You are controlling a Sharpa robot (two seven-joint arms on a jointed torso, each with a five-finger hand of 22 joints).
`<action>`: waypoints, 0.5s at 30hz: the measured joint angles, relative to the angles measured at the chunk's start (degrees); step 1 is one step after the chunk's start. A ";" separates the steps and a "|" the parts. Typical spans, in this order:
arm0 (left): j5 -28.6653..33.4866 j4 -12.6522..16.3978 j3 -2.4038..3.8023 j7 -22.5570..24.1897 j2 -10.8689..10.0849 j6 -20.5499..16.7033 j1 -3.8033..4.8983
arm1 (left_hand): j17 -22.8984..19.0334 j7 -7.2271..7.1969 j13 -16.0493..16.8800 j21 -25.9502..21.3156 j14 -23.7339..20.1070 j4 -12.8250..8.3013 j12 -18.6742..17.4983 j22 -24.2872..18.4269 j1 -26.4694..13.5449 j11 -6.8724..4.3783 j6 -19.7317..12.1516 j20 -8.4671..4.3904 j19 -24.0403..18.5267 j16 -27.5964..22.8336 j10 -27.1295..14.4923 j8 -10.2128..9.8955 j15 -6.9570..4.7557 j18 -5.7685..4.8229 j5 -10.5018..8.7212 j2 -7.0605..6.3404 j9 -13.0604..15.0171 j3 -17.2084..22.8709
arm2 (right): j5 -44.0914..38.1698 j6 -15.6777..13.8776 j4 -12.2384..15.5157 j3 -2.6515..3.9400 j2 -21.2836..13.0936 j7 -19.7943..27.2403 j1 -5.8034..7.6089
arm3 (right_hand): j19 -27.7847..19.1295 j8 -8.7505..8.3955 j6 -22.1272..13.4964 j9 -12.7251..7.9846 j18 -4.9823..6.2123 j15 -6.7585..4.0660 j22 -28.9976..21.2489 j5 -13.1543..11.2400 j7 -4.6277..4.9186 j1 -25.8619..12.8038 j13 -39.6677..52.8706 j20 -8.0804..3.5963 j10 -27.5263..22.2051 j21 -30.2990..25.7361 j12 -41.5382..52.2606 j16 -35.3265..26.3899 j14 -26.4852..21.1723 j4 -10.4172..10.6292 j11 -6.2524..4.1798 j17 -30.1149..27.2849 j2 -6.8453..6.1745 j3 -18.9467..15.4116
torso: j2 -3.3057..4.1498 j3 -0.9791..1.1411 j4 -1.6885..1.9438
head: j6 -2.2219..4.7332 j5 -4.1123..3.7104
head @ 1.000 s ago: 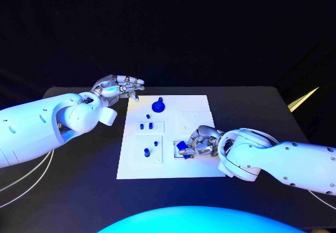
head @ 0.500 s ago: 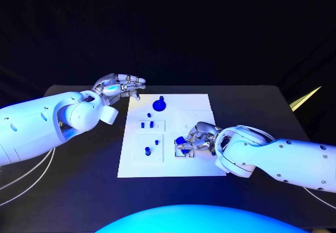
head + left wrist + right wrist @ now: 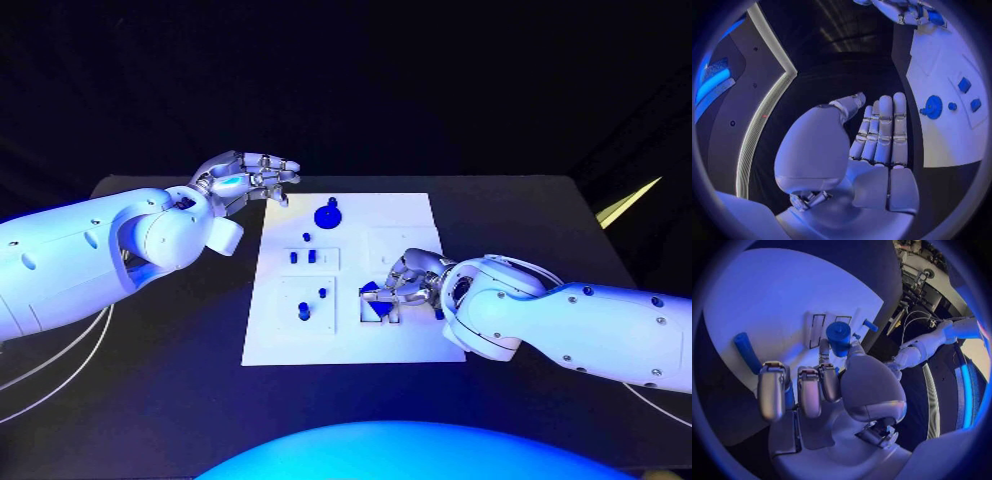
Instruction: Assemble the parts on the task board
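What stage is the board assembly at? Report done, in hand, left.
Done, seemingly: small blue pegs stand in the white task board, and a round blue knob sits at its far end. In hand: the right hand works a blue cylindrical part at the near-right recess. Left: unclear; left hand hovers, holding nothing.

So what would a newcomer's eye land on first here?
Probably the white task board mid-table, dotted with small blue parts, the round blue knob at its far end standing out. Then the right robot hand, curled down over a blue piece at the board's near right, while the left robot hand hovers off the far left corner, holding nothing.
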 measured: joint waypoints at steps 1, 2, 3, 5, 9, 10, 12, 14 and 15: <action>0.00 0.00 0.00 -0.01 0.00 0.01 0.00 | 0.00 0.00 0.00 0.00 0.00 0.00 0.00 0.00 0.00 -0.01 0.00 0.00 0.00 0.00 0.00 0.00 0.00 0.00 0.00 0.00 0.00 0.00 | -0.20 -0.02 -0.02 0.00 0.03 0.00 0.00 | 0.00 0.00 0.08 0.01 0.00 0.00 0.00 0.00 -0.09 -1.99 0.00 0.00 0.00 0.00 0.00 0.00 0.00 0.00 0.00 0.00 -0.22 0.00 | 0.00 0.01 0.00 | -0.02 -0.04; 0.00 0.01 0.00 -0.02 0.00 0.02 0.00 | 0.00 0.00 0.00 0.00 0.00 0.00 0.00 0.00 0.00 0.00 0.00 0.00 0.00 0.00 -0.03 0.00 0.00 0.00 0.00 0.00 0.00 0.00 | -0.35 -0.04 -0.02 0.00 0.05 0.00 0.00 | 0.00 0.00 0.09 0.09 0.00 0.00 0.00 0.00 -0.09 -2.25 0.00 0.00 0.00 0.00 0.00 0.00 0.00 0.00 0.00 0.00 -0.44 -0.01 | -0.01 0.02 0.00 | -0.05 -0.08; 0.00 0.01 0.00 -0.03 0.00 0.02 0.00 | 0.00 0.00 0.00 0.00 0.00 0.00 0.00 0.00 0.00 0.00 0.00 0.00 0.00 0.00 0.00 0.00 0.00 0.00 0.00 0.00 0.00 0.00 | -0.47 -0.06 -0.02 0.00 0.06 0.00 0.00 | 0.00 0.00 0.09 0.10 0.00 0.00 0.00 0.00 -0.10 -2.24 0.00 0.00 0.00 0.00 0.00 0.00 0.00 0.00 0.00 0.00 -0.44 -0.01 | -0.02 0.02 0.00 | -0.08 -0.09; 0.00 0.01 0.00 -0.04 0.00 0.03 0.00 | 0.00 0.00 0.00 0.00 0.00 0.00 0.00 -0.01 0.00 0.00 0.00 0.00 0.00 0.00 0.00 0.00 0.00 0.00 0.00 0.00 0.00 0.00 | -0.69 -0.12 -0.02 0.00 0.06 0.02 0.01 | 0.00 0.00 0.09 0.16 0.00 0.00 0.00 0.00 -0.10 -2.25 0.00 0.00 0.00 0.00 0.00 0.00 0.00 -0.32 0.00 0.00 -0.44 -0.33 | -0.02 0.02 0.00 | -0.14 -0.09; 0.00 0.01 0.00 -0.05 -0.03 0.04 0.00 | -0.01 0.00 0.00 0.00 0.00 0.00 0.00 -0.01 0.00 -0.01 0.00 0.00 0.00 0.00 0.00 0.00 0.00 0.00 0.00 0.00 0.00 0.00 | -0.91 -0.28 0.09 0.00 0.03 0.11 0.01 | 0.00 0.00 0.09 0.17 0.01 0.00 0.00 0.00 -0.10 -2.25 0.00 0.00 0.00 0.00 0.00 0.00 0.00 -0.32 0.00 0.00 -0.44 -0.33 | -0.03 0.03 0.00 | -0.25 -0.09; 0.00 0.01 0.00 -0.06 -0.04 0.04 0.00 | -0.01 0.00 0.00 0.00 0.00 0.00 0.00 -0.01 0.00 0.00 0.00 0.00 0.00 0.00 -0.03 0.00 0.00 0.00 0.00 0.00 0.00 0.00 | -0.96 -0.34 0.15 0.00 0.00 0.14 0.01 | 0.00 0.00 0.09 0.17 0.01 0.00 0.00 0.00 -0.10 -2.25 0.00 0.00 0.00 0.00 0.00 0.00 0.00 -0.32 0.00 0.00 -0.44 -0.33 | -0.03 0.03 0.00 | -0.26 -0.07; 0.00 0.01 0.00 -0.06 -0.04 0.05 0.00 | -0.01 0.00 0.00 0.00 0.00 0.00 0.00 -0.01 0.00 0.00 0.00 0.00 0.00 0.00 -0.02 0.00 0.00 0.00 0.00 0.00 0.00 0.00 | -1.08 -0.48 0.32 0.00 -0.07 0.19 0.01 | 0.00 0.00 0.09 0.23 0.00 0.00 0.00 0.00 -0.10 -2.25 0.00 0.00 0.00 0.00 0.00 0.00 0.00 -0.32 0.00 0.00 -0.44 -0.33 | -0.03 0.03 0.00 | -0.27 -0.02; 0.00 0.00 0.00 -0.07 -0.05 0.07 0.00 | -0.01 0.00 0.00 -0.06 0.00 0.00 0.00 -0.05 0.00 0.01 0.00 0.00 0.00 0.00 -0.01 0.00 0.00 0.00 0.00 0.00 0.00 0.00 | -1.23 -0.67 0.62 0.00 -0.23 0.25 0.01 | 0.00 0.00 0.09 0.23 0.00 0.00 0.00 0.00 -0.10 -2.25 0.00 0.00 0.00 0.00 0.00 0.00 0.00 -0.32 0.00 0.00 -0.44 -0.33 | -0.03 0.03 0.01 | -0.29 0.02; 0.00 0.00 0.00 -0.08 -0.05 0.07 0.00 | -0.01 0.00 -0.01 -0.42 0.00 0.00 0.00 -0.05 0.00 0.00 0.00 0.00 0.00 0.00 -0.01 0.01 0.00 0.00 0.00 0.00 0.00 0.00 | -1.29 -0.75 0.78 0.00 -0.32 0.27 0.01 | 0.00 0.00 0.09 0.23 0.01 0.00 0.00 0.00 -0.10 -2.25 0.00 0.00 0.00 0.00 0.00 0.00 0.00 -0.32 0.00 0.00 -0.44 -0.33 | -0.03 0.04 0.01 | -0.31 0.03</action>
